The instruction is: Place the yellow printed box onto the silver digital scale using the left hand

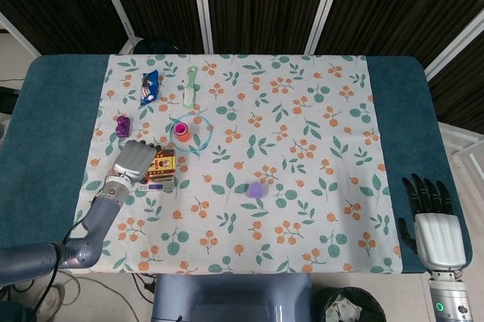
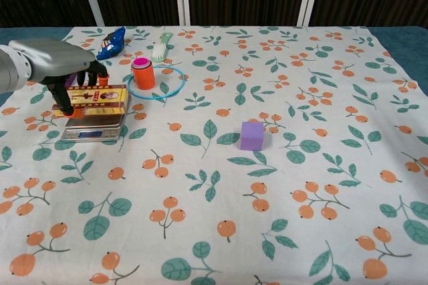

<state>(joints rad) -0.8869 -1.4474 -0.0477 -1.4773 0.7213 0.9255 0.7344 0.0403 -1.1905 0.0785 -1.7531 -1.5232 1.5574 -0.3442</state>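
step: lowering onto scale | left hand (image 2: 57,64) gripping yellow printed box (image 2: 97,100), right over silver digital scale (image 2: 93,126), at 9 o'clock of table | next: release, lift away

Left hand (image 1: 134,161): silver-grey metallic shell over the back, dark fingers (image 2: 69,96) below it, set on a smooth grey rounded forearm that widens toward the elbow. Right hand (image 1: 433,220): pale grey, boxy back plate with black segmented fingers (image 1: 428,191), and beneath it a grey cylindrical wrist carrying a small green ring light. A thin dark cable seems to trail under the left arm near the table edge, though too small to be sure.
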